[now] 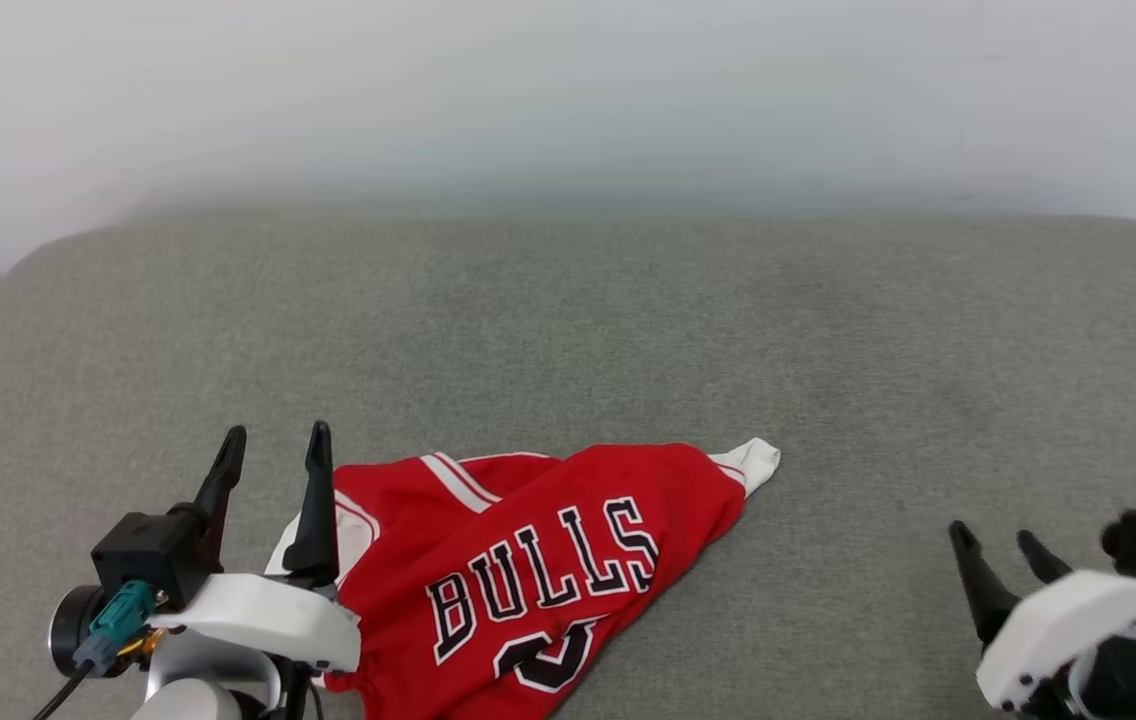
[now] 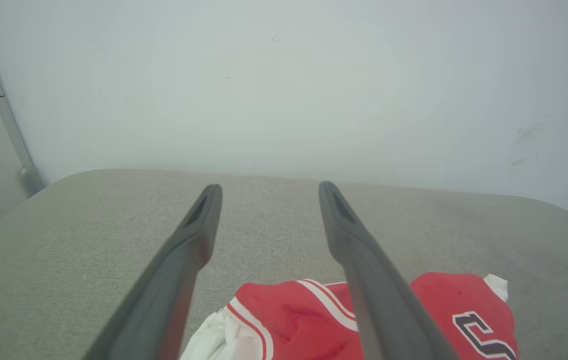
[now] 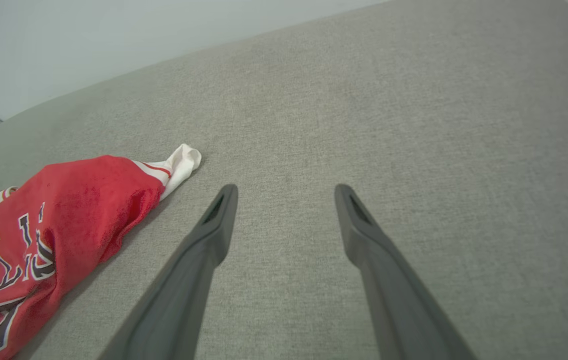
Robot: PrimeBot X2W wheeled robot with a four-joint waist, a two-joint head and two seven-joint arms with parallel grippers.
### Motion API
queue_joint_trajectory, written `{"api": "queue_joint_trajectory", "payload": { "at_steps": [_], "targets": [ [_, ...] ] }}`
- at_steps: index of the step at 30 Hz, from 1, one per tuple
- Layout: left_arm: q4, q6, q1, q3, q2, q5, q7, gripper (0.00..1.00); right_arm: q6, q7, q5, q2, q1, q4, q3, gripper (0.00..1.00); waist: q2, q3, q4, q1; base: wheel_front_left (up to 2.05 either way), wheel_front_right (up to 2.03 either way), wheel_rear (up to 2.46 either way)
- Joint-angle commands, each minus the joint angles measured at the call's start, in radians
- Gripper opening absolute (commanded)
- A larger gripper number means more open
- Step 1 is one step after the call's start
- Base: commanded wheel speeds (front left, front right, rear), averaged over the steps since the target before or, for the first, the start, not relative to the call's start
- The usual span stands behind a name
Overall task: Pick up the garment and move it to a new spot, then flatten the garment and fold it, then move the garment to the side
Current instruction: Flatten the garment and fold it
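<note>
Soft, even light is filling all 3 views, seemingly from overhead, w/ no glare, and it is washing the pale wall [image 1: 568, 90] out to a hazy grey-white. Shadows are coming out faint & fuzzy-edged, e.g. a thin darker band is lying on the grey padded surface [image 3: 414, 150] along the red jersey [image 3: 89, 200] in the right wrist view. Wide-angle lenses are bowing that surface's far edge, and the fingers [image 2: 174, 280] of the left gripper [image 2: 269, 186] and right gripper [image 3: 286, 187] are blurring close to the cams.

Plain indoor room, kind unclear: grey fabric-covered surface [image 1: 568, 330] against bare, scuffed white wall [image 1: 568, 90].
</note>
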Motion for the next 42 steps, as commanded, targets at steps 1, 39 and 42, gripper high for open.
{"api": "queue_joint_trajectory", "payload": {
  "at_steps": [1, 39, 42],
  "targets": [
    [-0.014, 0.005, -0.017, -0.001, -0.004, 0.012, -0.008, 1.00, 0.000, 0.034, 0.010, 0.001, -0.041, 0.029, 0.001, 1.00, 0.0000, 0.021, 0.019, 0.0000, 0.00, 0.00, 0.00],
    [0.024, -0.028, -0.044, -0.024, -0.056, 0.031, -0.012, 1.00, 0.000, 0.231, 0.112, -0.214, -0.501, 0.344, 0.232, 0.00, 0.0000, 0.075, 0.077, 0.0000, 0.00, 0.00, 0.00],
    [0.023, -0.020, -0.027, -0.024, -0.052, 0.025, -0.007, 1.00, 0.000, 0.226, 0.097, -0.216, -0.388, 0.260, 0.155, 0.00, 0.0000, 0.053, 0.055, 0.0000, 0.00, 0.00, 0.00]
  ]
}}
